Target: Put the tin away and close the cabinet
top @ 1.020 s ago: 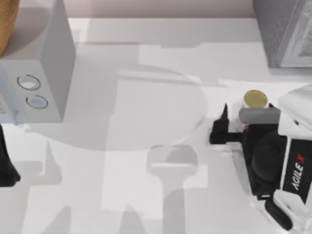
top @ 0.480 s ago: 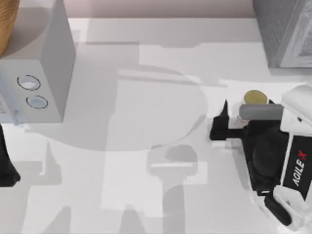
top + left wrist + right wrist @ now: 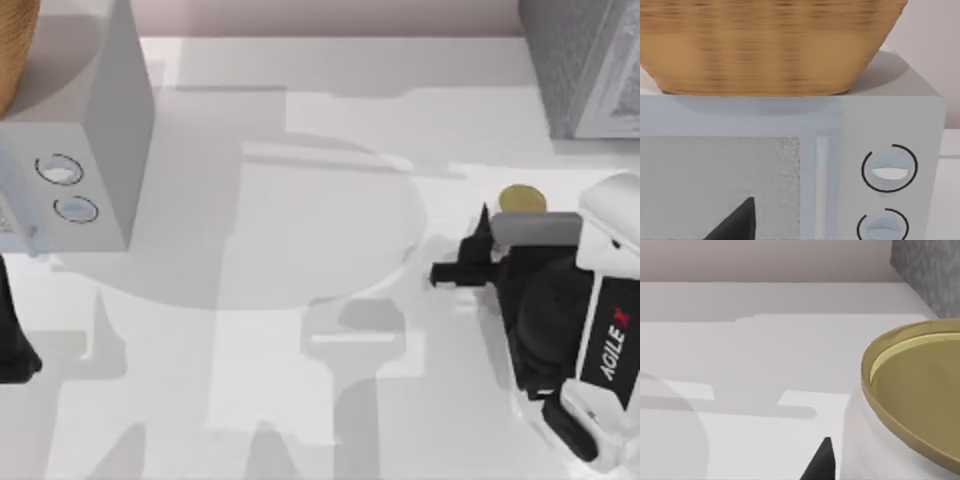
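Black fingers of the right gripper (image 3: 478, 262) sit beside the tin (image 3: 523, 199), jaw state impossible to tell, the tin upright on the table (image 3: 300, 130) at right, well short of the speckled cabinet (image 3: 580, 60), while the left gripper (image 3: 12, 340) idles by the pale box (image 3: 90, 120) under a wicker basket (image 3: 770, 45).

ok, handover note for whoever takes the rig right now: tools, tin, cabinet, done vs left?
Right tool: at the table's right side, right beside the tin; one fingertip sits close to the tin's wall. Whether it has gripped cannot be told.
Left tool: parked at the table's left edge, in front of the pale box with two dials, which carries a wicker basket.
Tin: upright on the table, gold top up, short of the cabinet at the far right corner.
Done: right arm brought to the tin.
Left: secure the grasp, put the tin in the cabinet, close the door.
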Motion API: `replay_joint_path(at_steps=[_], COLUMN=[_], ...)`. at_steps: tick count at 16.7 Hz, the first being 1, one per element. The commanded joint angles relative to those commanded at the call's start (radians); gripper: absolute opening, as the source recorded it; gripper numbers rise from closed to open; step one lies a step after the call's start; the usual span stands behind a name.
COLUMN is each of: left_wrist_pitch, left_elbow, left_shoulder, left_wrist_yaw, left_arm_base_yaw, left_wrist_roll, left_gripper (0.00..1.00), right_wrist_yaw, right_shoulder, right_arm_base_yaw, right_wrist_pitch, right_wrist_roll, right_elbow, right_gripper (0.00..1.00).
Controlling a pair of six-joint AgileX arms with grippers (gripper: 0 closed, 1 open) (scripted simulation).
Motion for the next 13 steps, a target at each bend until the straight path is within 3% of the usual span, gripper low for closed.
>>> replay_joint_path(at_steps=[4, 13], left_wrist_pitch=[0.000, 0.000], left_elbow=[0.000, 0.000], left_shoulder=[0.000, 0.000], left_wrist_yaw=[0.000, 0.000], left_arm_base_yaw=[0.000, 0.000], left_wrist_roll=[0.000, 0.000], left_gripper=[1.00, 1.00], right_wrist_yaw=[0.000, -0.001], right_shoulder=[0.000, 0.001], right_arm_base_yaw=[0.000, 0.002], right_wrist_pitch=[0.000, 0.000], right_wrist_roll=[0.000, 0.002], right_elbow=[0.000, -0.001], right_gripper=[0.02, 0.00])
